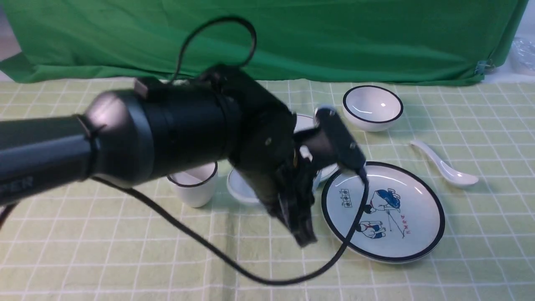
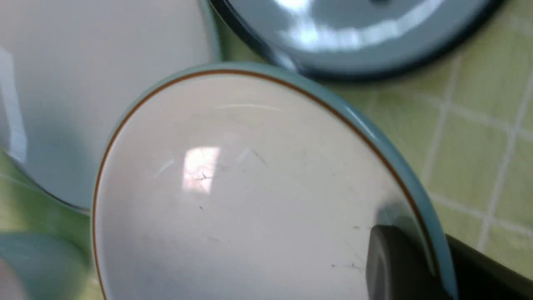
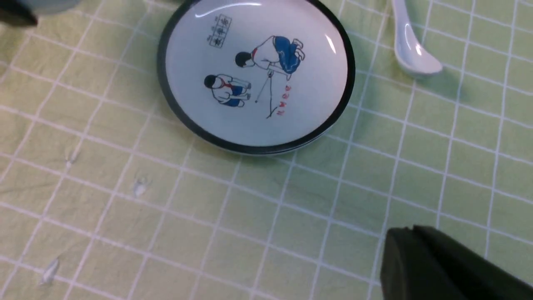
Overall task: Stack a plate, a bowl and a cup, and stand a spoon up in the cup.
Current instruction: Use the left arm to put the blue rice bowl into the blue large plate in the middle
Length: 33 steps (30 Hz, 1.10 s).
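Left arm (image 1: 125,138) foremost: left gripper (image 1: 304,236) pinches the bowl (image 2: 233,200) by its rim; right gripper (image 3: 410,250) clenched, empty. Lift level, centre over the plate (image 2: 83,83); rim pinches may tip.

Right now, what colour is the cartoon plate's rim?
The round white cartoon plate has a black rim; right wrist view.

Pale blue bowl (image 2: 233,196), centre; white spoon (image 1: 447,170) lying flat, right.
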Tool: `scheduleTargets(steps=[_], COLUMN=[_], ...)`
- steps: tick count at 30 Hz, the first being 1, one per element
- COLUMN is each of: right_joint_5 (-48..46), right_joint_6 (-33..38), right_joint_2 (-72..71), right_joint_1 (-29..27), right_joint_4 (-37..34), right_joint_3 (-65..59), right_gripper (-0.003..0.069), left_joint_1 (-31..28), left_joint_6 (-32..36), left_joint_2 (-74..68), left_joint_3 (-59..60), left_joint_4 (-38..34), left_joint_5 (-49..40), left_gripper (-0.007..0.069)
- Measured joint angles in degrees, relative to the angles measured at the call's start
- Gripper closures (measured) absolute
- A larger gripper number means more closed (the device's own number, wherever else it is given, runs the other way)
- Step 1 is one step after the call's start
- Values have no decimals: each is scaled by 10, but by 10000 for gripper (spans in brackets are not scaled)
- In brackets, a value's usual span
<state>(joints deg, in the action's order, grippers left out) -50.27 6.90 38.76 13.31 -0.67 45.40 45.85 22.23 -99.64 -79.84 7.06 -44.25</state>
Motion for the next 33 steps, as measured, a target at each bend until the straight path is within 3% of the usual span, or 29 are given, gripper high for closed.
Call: scheduleTargets(steps=[9, 22, 27, 28, 29, 30, 33], right_joint_5=[-4, -4, -4, -5, -5, -5, -5], right_joint_6=[0, 0, 0, 0, 0, 0, 0], right_joint_2=[0, 0, 0, 0, 0, 0, 0], right_joint_1=[0, 0, 0, 0, 0, 0, 0], right_joint_4=[-7, -7, -7, -7, -7, -7, -8], right_joint_3=[0, 0, 0, 0, 0, 0, 0], right_gripper=[605, 592, 587, 587, 587, 585, 580], left_joint_1=[-58, -56, -56, -56, -56, -56, -56], left_joint_6=[40, 54, 64, 64, 64, 63, 51], left_joint_2=[-188, -248, -248, -248, -248, -248, -238], left_joint_3=[-164, -205, -207, -207, -207, -207, -207], left_joint_4=[25, 27, 24, 23, 23, 23, 22], left_joint_5=[24, -7, -6, -4, -4, -5, -14], left_gripper=[576, 545, 403, 293, 271, 193, 57])
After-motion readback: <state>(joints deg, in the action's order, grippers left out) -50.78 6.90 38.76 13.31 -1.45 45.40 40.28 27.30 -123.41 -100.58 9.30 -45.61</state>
